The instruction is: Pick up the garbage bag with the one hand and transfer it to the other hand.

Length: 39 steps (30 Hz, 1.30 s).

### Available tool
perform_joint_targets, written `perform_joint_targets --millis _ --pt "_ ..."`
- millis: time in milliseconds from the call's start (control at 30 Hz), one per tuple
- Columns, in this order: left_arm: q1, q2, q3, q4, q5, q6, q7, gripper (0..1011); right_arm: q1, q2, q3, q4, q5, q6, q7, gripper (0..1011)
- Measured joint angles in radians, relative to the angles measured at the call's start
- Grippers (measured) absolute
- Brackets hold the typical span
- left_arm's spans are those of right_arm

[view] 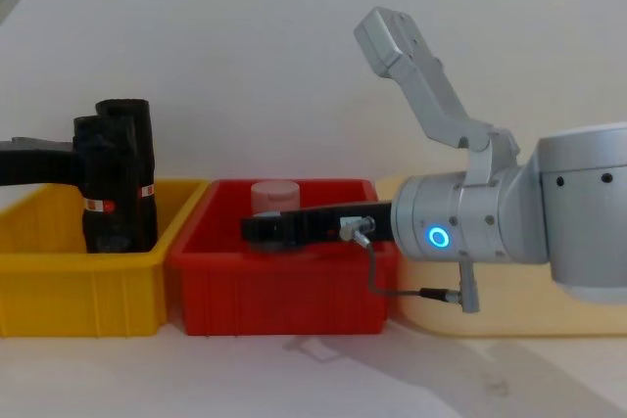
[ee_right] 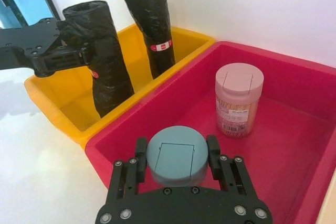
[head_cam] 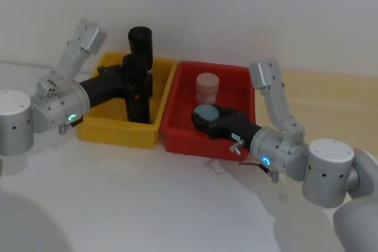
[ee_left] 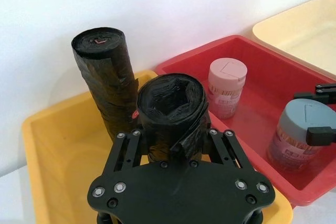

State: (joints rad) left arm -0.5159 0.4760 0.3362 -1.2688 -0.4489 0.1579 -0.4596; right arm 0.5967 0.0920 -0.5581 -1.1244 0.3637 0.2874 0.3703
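The bag [head_cam: 139,109] stands upright in the yellow bin [head_cam: 112,133], its lower end down inside the bin and its top above the rim. The left tool [head_cam: 136,81] reaches in from 9 o'clock and is closed on the bag about halfway up, one finger on each side of the roll. In the left wrist view the black fingers [ee_left: 130,142] press against both flanks of the roll, and its open end rises above them. A bit of red label shows on the bag just below the grip.

The second roll [head_cam: 140,41] stands at 12 o'clock of the bag, just behind it against the bin's far wall. It reaches a little higher, and no tool touches it. It carries a white-and-red band around its middle.

The red bin [head_cam: 189,140] sits at 3 o'clock of the yellow one, their walls touching, and both are on the white bench [head_cam: 177,205]. The right tool [ee_right: 176,144] reaches into the red bin from 4 o'clock. Its fingers stand wide apart around the lid of the grey jar [ee_right: 177,157], one on each side. The pink jar [head_cam: 207,87] stands free at 12 o'clock of the grey one, near the far wall.

The right tool is well apart from the bag, with both bin walls between them.
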Motion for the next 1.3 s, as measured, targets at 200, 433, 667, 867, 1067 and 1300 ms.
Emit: perform_joint_targets --millis 200,433,667,867,1067,1300 --pt "0.001 0.0 0.0 -0.001 0.0 0.0 0.0 469 0.0 -0.001 0.0 0.001 -0.001 0.0 0.0 664" --pt "0.017 0.001 -0.006 -0.025 0.016 -0.004 0.027 427 -0.007 0.001 0.001 -0.011 -0.002 -0.003 0.004 664" --pt "0.056 0.012 -0.029 -0.105 0.032 -0.015 0.073 398 -0.025 0.01 0.004 -0.069 -0.003 -0.018 0.01 665" --pt "0.106 0.028 -0.073 -0.224 0.033 -0.017 0.115 387 -0.042 0.023 0.008 -0.142 -0.003 -0.03 0.009 665" --pt "0.132 0.042 -0.111 -0.322 0.022 -0.01 0.136 387 -0.059 0.041 0.02 -0.241 -0.001 -0.043 0.001 664" --pt "0.135 0.054 -0.136 -0.407 -0.004 0.014 0.131 387 -0.082 0.068 0.044 -0.354 -0.004 -0.045 -0.034 665"
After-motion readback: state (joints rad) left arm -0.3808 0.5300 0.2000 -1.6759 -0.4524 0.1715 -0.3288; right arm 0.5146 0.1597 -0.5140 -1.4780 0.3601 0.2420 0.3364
